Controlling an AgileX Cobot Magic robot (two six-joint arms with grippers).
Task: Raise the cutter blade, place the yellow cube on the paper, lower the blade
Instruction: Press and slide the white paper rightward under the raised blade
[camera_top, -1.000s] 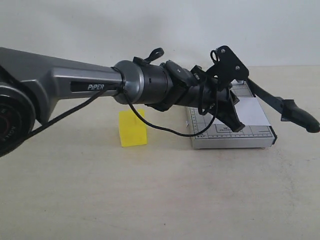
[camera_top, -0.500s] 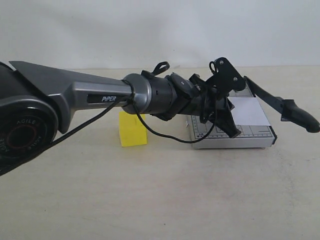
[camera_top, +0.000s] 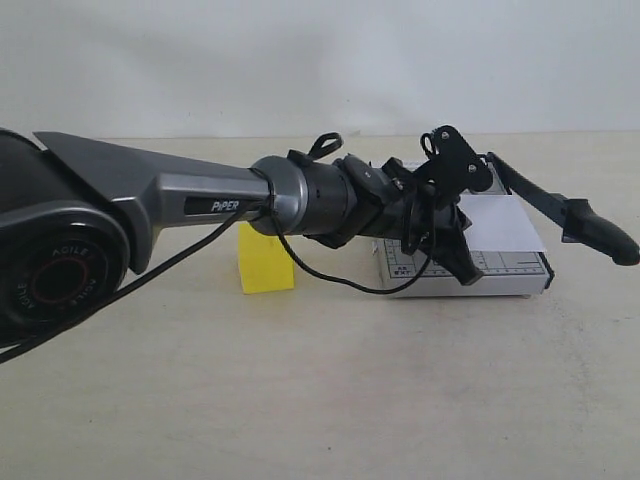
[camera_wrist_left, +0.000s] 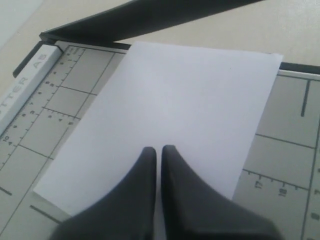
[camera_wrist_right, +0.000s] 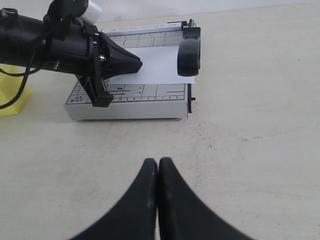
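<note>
Cutter blade (camera_top: 556, 212) tilted up off the grey cutter board (camera_top: 500, 274), handle out past the board's right end. Paper (camera_top: 505, 222) flat on the board. Left gripper (camera_wrist_left: 158, 150) over the paper, fingers pressed together, pinching nothing. Yellow cube (camera_top: 265, 265) on table (camera_top: 350, 400) left of the board, partly behind the left arm. Right gripper (camera_wrist_right: 158, 162) pressed together, empty, over the table near the board.

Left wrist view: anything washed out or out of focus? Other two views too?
Left wrist view: the paper reads flat white without glare, the left pincer is blurred, the grid on the cutter board is legible. Right wrist view: the right pincer is soft, the cutter board sharp, light even. Exterior view: the left arm looms large; shadows are faint.
</note>
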